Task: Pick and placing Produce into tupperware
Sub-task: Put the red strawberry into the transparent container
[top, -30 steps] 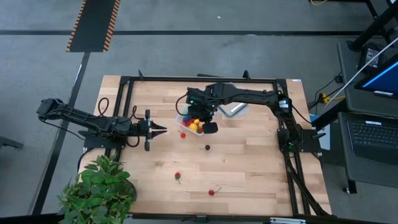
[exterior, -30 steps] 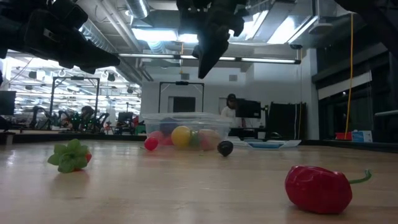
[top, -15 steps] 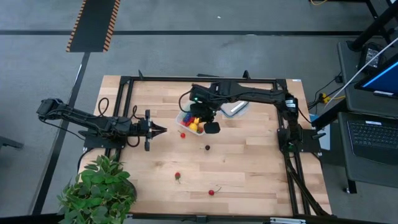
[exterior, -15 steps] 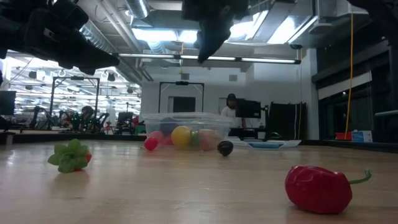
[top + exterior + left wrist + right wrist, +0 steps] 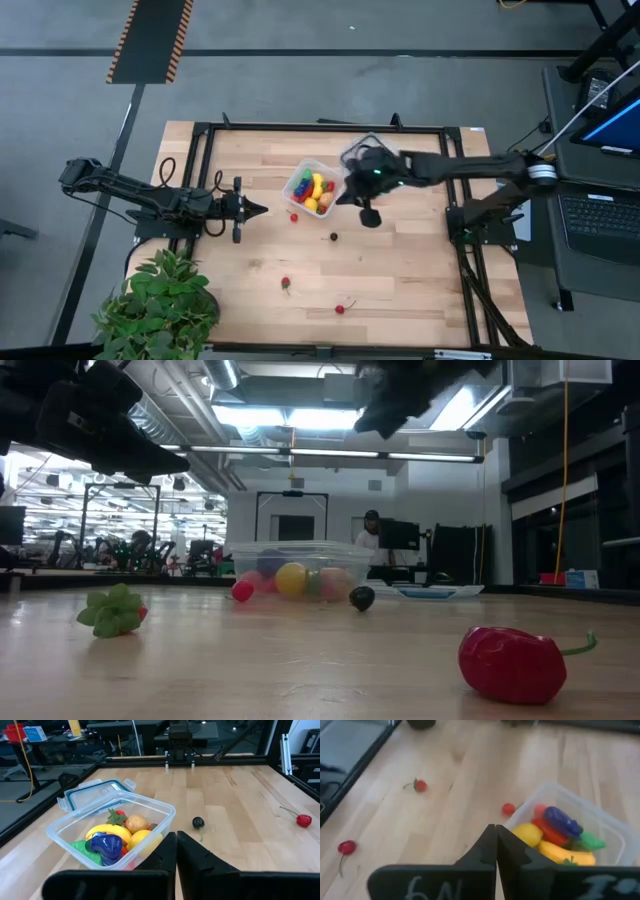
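lid (image 5: pixel 95 795) behind tupperware (image 5: pixel 112 837) shows past left tool (image 5: pixel 176 851), pressed closed.

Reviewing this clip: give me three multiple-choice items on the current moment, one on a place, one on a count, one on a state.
1. Where does the small dark round toy fruit lie?
A. inside the tub
B. on the wooden table, outside the tub
C. between the left gripper's fingers

2. How many produce pieces lie loose on the table outside the clear square plastic tub?
A. one
B. four
C. seven

3. How does the left gripper stand?
A. shut and empty
B. wide open
C. shut on a banana

Answers:
1. B; the high view shows it on bare wood near the tub.
2. B; a small red piece beside the tub, the dark fruit, a red and green piece and a red stemmed piece.
3. A; the left wrist view shows its fingers together with nothing between them.
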